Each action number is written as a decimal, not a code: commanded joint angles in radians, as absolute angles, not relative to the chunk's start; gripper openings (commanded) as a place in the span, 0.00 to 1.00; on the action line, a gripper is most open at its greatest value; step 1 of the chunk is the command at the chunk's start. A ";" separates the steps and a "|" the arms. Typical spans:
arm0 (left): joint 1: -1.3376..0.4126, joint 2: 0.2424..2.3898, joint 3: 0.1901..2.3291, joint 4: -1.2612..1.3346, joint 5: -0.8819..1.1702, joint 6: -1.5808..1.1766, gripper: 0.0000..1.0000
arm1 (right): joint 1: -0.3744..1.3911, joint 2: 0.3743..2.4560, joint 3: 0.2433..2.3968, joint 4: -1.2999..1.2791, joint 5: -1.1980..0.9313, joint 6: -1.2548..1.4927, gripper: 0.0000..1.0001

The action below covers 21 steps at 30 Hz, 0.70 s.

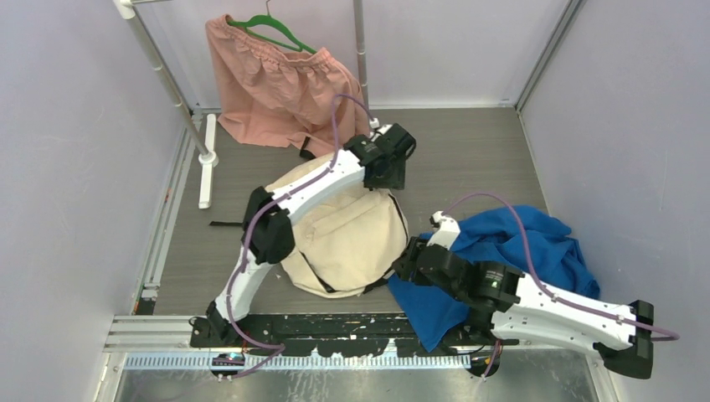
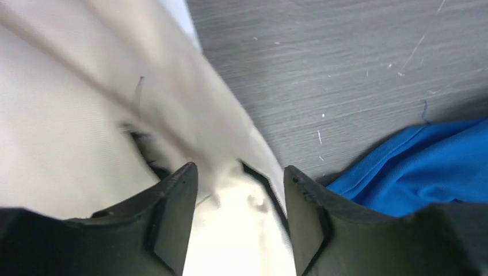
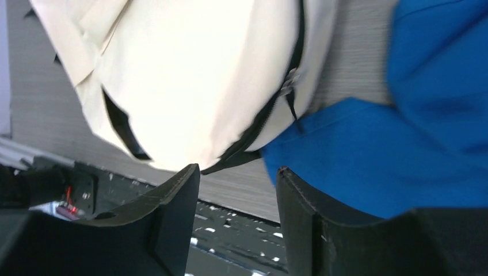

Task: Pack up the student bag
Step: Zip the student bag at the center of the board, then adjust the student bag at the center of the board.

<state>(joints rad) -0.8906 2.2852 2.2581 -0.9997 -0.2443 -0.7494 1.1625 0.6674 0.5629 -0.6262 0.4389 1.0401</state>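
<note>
The student bag is lying flat in the middle of the surface. It is a rounded pack of cream fabric, and my left arm is crossing over it. A black zipper is running along its curved edge with a pull hanging from it, and a black strap is showing at its near side. I am holding my left hand over the bag's far rim, its fingers standing apart with cream cloth showing in the gap below them, and I am gripping nothing. My right hand is hovering at the bag's near right side, its fingers likewise parted with nothing between them. A blue cloth is lying crumpled right up against the bag's right edge. Beyond the bag a pink garment is hanging on a green hanger beside a white rack. The surface is showing grey and finely scratched, and pale lilac walls are closing in on the bag's left, right and far sides
</note>
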 commanded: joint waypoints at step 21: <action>-0.966 1.232 1.020 -0.805 -0.366 -0.982 0.57 | 0.506 1.165 0.999 -0.592 -0.102 0.534 0.52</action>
<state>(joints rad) -0.9691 1.3136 1.1194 -0.7662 -0.3122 -0.8318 0.5106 1.1271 0.8963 -0.6884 0.0719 0.6216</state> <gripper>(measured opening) 0.555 0.534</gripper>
